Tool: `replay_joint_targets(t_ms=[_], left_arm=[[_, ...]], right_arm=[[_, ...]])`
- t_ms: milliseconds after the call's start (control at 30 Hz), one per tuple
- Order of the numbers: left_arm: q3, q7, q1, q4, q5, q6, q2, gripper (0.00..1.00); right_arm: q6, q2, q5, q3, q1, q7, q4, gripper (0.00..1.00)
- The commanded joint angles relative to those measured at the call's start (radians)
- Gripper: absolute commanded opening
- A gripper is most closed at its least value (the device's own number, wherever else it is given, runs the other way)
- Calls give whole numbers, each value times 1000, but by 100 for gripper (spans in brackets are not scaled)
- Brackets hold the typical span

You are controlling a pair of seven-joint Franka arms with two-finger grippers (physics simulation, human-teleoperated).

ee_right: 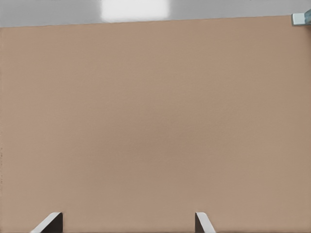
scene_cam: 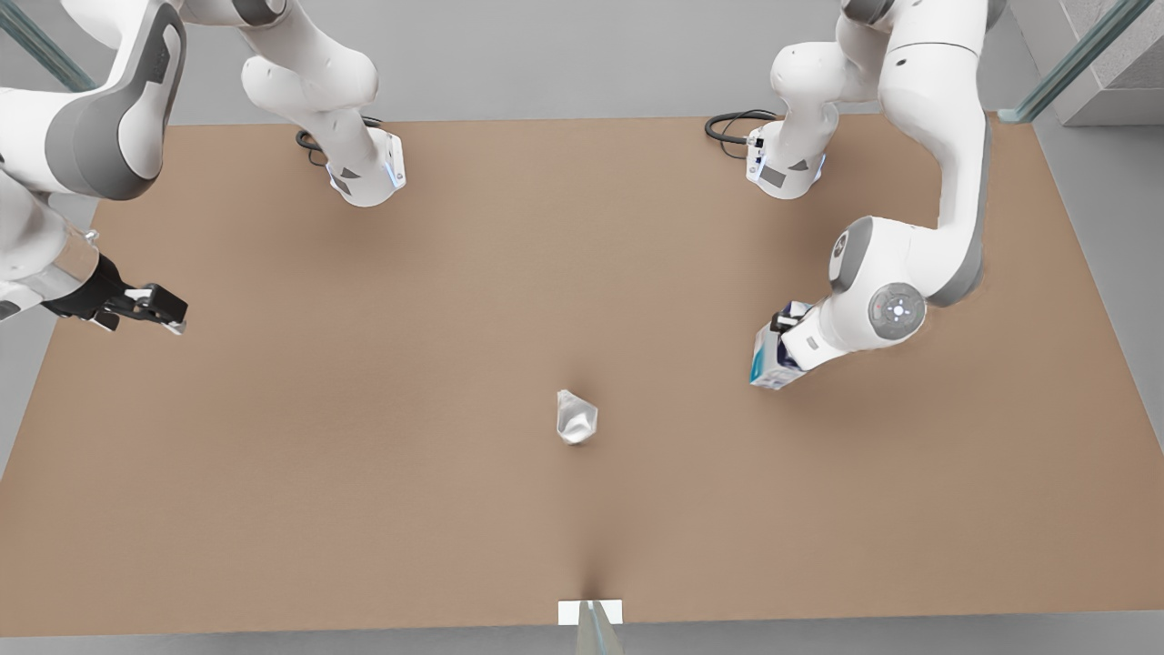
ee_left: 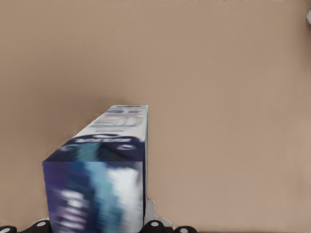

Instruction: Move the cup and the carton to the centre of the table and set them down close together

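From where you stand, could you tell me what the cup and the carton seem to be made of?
The cup looks like thin clear plastic or glass: silvery, see-through, glossy. The carton, held in the left hand, looks like printed cardboard: flat white faces, blue and teal print.

Left claw is clamped low at front view's right; right claw hangs spread.

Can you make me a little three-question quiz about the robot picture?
1. True or false: the cup lies tipped over on the table.
2. Which tool holds the carton: left or right?
3. The right tool is: A) open, holding nothing B) shut on the cup.

Key: 1 true. 2 the left tool, at the front view's right. 3 A; it waits at the front view's left.
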Motion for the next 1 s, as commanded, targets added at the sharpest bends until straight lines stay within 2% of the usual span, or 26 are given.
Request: replay_joint_targets(t_ms=[0,67,233,533,567,600,633,733,833,933,967], left_arm=[[-37,-57,-3,0,-53,0,1,68],[-178,-299,-23,37,-54,34,32,69],[-184,-718,-304,213,-56,144,205,69],[-180,-816,-395,244,10,275,331,69],[-178,-816,-395,244,15,275,332,72],[-178,-816,-395,244,16,275,340,95],[-176,-815,-395,244,16,275,340,100],[-178,-816,-393,244,16,275,337,100],[-173,-821,-392,294,10,209,311,100],[-166,-816,-384,478,3,-20,311,100],[-115,-775,-367,560,7,-125,306,100]], right_arm=[[2,-2,0,0,-9,0,0,100],[13,9,-1,1,1,-2,0,100],[33,50,17,1,-3,-2,2,100],[65,52,29,1,-4,0,3,100],[83,57,31,1,-4,1,3,100],[85,57,31,1,-3,1,3,100],[92,58,31,3,-1,1,3,100],[92,60,32,3,-1,1,3,100],[92,60,32,3,1,1,3,100],[92,60,32,4,2,1,9,100],[92,60,32,4,2,1,11,100]])
